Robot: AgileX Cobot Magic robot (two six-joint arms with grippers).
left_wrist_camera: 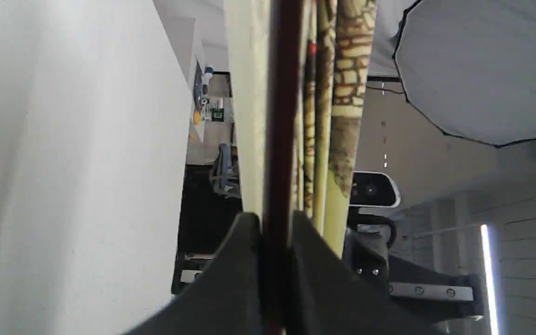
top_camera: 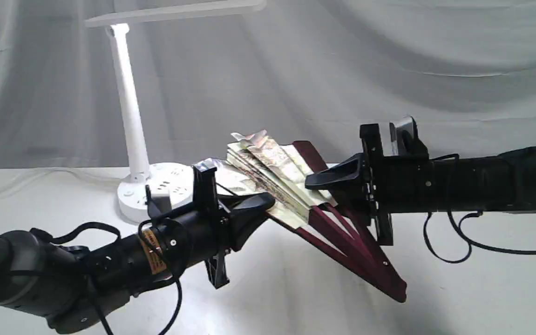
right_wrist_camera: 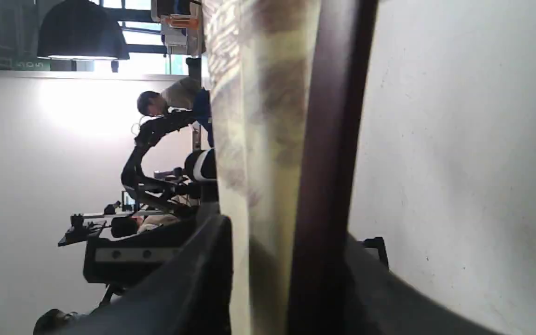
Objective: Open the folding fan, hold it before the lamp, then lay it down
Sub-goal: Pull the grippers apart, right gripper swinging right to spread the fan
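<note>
fan: the folding fan (top_camera: 272, 172) is half-spread, held up off the table (top_camera: 458, 298), just right of the lamp (top_camera: 130, 116) base
left gripper (top_camera: 268, 202): jaws pinched tight on one outer maroon rib
right gripper (top_camera: 314, 180): closing on the opposite rib
why: pulling apart should spread the pleats, I'd guess
</note>
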